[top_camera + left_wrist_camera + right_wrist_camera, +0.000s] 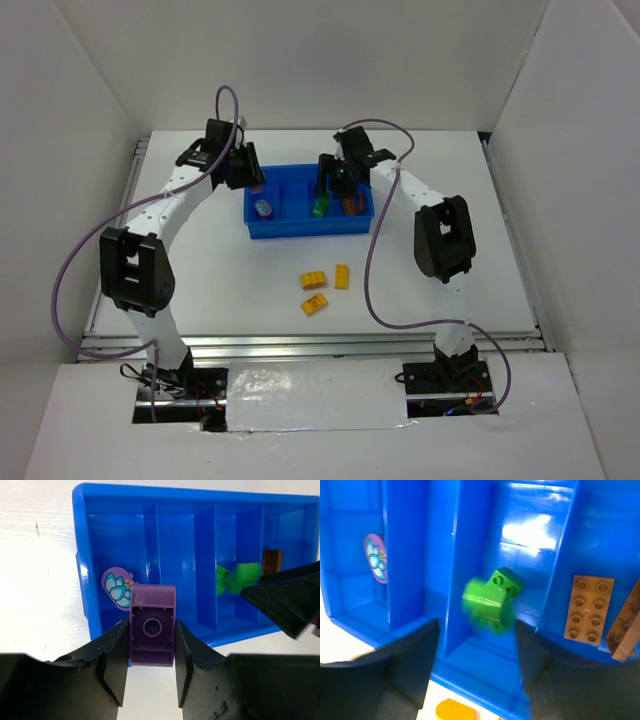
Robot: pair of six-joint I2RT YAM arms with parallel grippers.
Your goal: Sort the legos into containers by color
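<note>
Your left gripper [151,630] is clamped on a purple brick [152,607], one finger on each side, with the brick's hollow underside facing the wrist camera. It hangs at the left end of the blue tray [300,228], over that end's section (how high above it, I cannot tell). Just beyond the brick, on the floor of the tray's left-end section, lies a round lilac piece [117,586] printed with a flower.

Your right gripper [476,630] is over the tray's right half. Its jaws are spread apart and grip nothing. Between and beyond its fingers [415,665], in a section right of the tray's middle, are two green bricks [490,602]. The nearer one is blurred, still falling, and the other lies on the tray's floor below it.

The tray's right-end section, next to the green one, holds two brown bricks [588,609]. One lies flat with its studs up, and the other is tilted at the picture's edge.

Three yellow bricks [315,280] lie on the white table [200,280], on the tray's near side towards the arm bases. They sit clear of the tray and close to one another.
</note>
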